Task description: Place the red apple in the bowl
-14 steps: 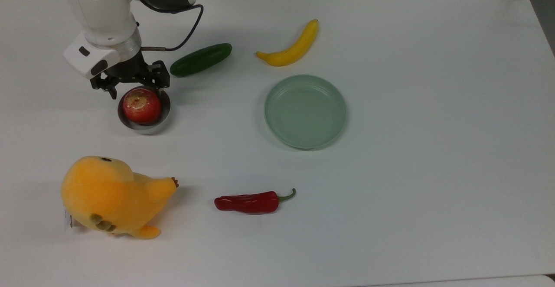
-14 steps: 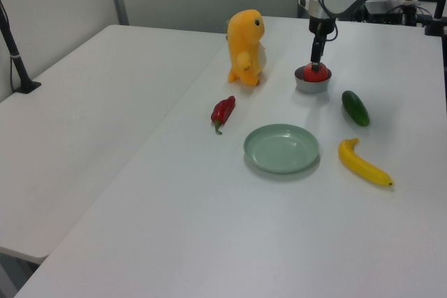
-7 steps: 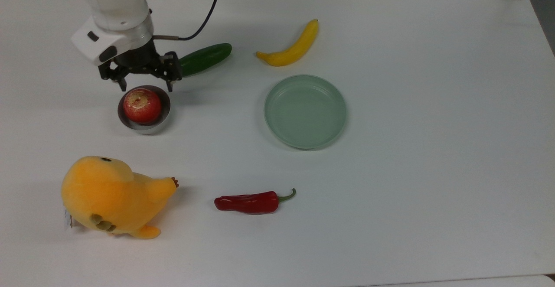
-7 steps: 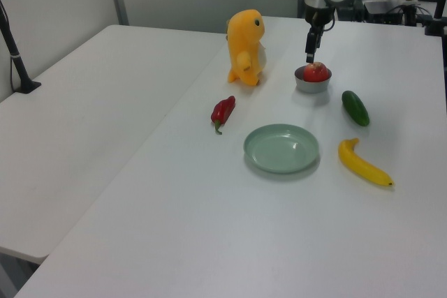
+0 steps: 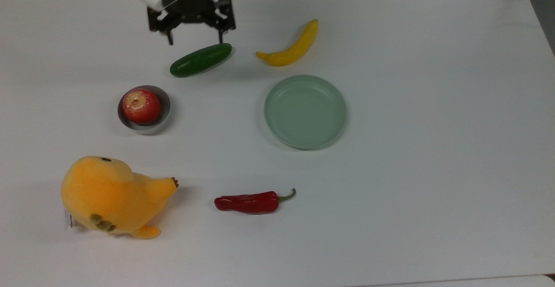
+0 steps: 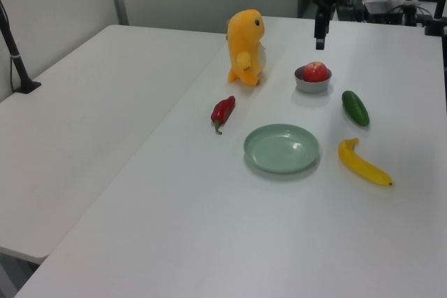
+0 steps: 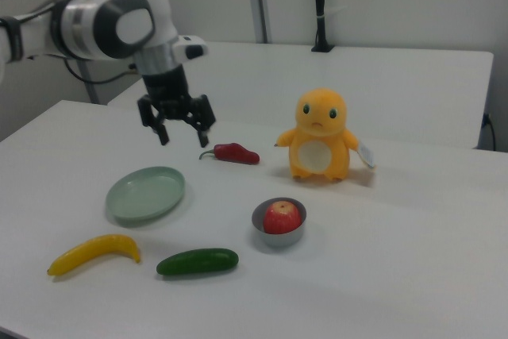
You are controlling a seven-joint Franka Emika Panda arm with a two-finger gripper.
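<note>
We see a white tabletop (image 5: 433,191) carrying seven things. Reading the top view as a clock face: the pale green plate (image 5: 305,111) sits just right of centre, the banana (image 5: 291,46) at twelve, and the cucumber (image 5: 200,60) at eleven. The grey bowl (image 5: 164,120) stands at nine with the red apple (image 5: 141,105) inside it, not on the surface itself. At seven the orange plush toy (image 5: 110,196) stands upright, and the red chili pepper (image 5: 249,203) rests at six, stem pointing right. All but the apple and bowl stand apart from one another.
</note>
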